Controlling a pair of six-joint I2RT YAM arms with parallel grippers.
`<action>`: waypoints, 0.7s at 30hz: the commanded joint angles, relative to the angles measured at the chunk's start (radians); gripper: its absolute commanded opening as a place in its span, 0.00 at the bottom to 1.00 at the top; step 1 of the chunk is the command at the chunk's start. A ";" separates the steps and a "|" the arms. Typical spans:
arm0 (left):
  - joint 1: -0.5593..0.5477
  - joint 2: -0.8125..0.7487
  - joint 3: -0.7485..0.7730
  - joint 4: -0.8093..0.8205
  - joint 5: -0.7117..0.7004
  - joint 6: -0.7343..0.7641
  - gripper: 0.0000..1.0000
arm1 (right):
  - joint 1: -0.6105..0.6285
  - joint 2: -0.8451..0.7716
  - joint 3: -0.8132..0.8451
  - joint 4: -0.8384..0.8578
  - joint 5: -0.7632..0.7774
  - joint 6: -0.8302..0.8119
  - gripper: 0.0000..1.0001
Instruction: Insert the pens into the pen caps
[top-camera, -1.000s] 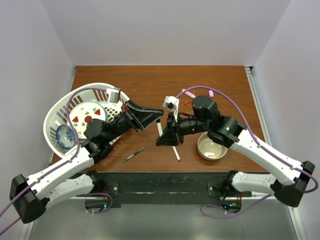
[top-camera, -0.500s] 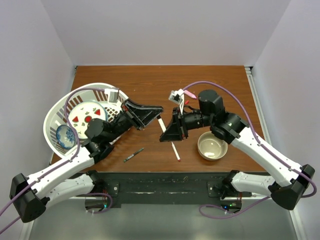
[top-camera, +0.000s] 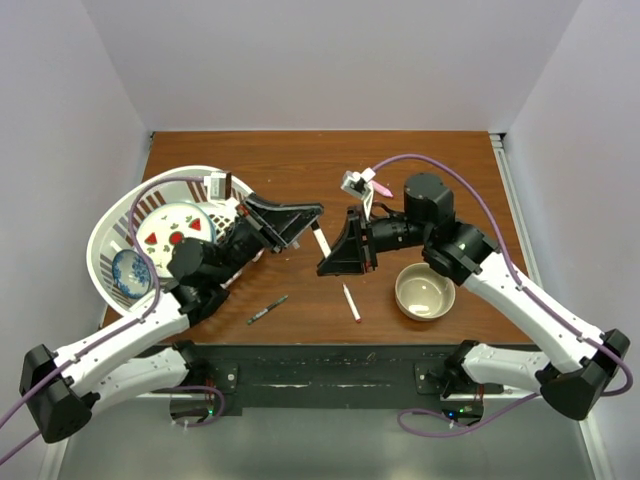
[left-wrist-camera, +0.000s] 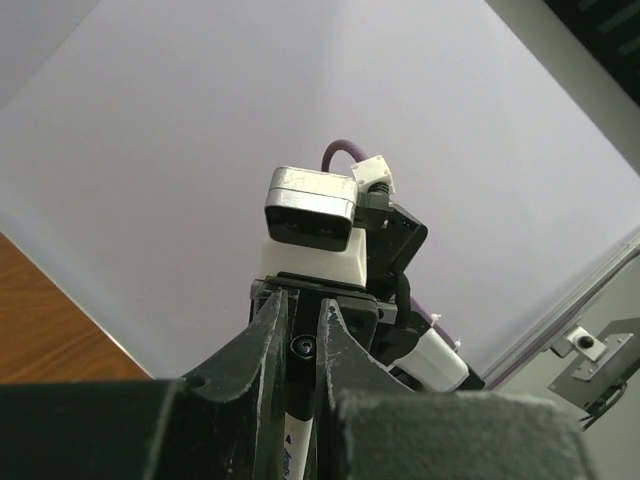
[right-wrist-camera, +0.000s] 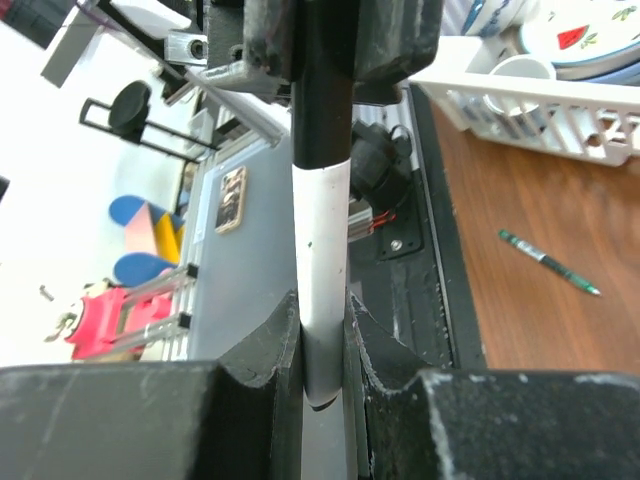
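Your right claw (right-wrist-camera: 322, 320) is clamped on the slim white-barrelled plastic pen (right-wrist-camera: 322, 230) above the brown wooden counter (top-camera: 420, 160). At its eleven o'clock, your left claw (left-wrist-camera: 300, 310) pinches the stubby black plastic cap (right-wrist-camera: 320, 120). The pen should feel light, stiff and slick, so hold it by the tail end.

Overhead, soft even light from above: the bench (top-camera: 420, 160) glows warm brown with only faint, blurry shadows under the arms, and the side walls splay outward in a wide-lens bend. On the left wrist view the pale wall fills the frame, bright and flat, with the jaws near-black and out of focus at the bottom. On the right wrist view the jaws are dark and soft too, the white pen (right-wrist-camera: 322, 270) reads clearly, the black cap (right-wrist-camera: 320, 110) loses all detail, and the background at left is blown out white.
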 joint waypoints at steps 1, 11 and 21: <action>-0.103 0.065 0.102 -0.512 0.348 0.059 0.00 | -0.074 -0.045 0.108 0.378 0.350 -0.049 0.04; 0.036 0.281 0.469 -0.814 0.139 0.263 0.00 | -0.074 -0.466 -0.191 -0.130 0.491 -0.150 0.61; 0.123 0.664 0.480 -0.638 -0.019 0.324 0.00 | -0.073 -0.649 -0.222 -0.344 0.710 -0.071 0.76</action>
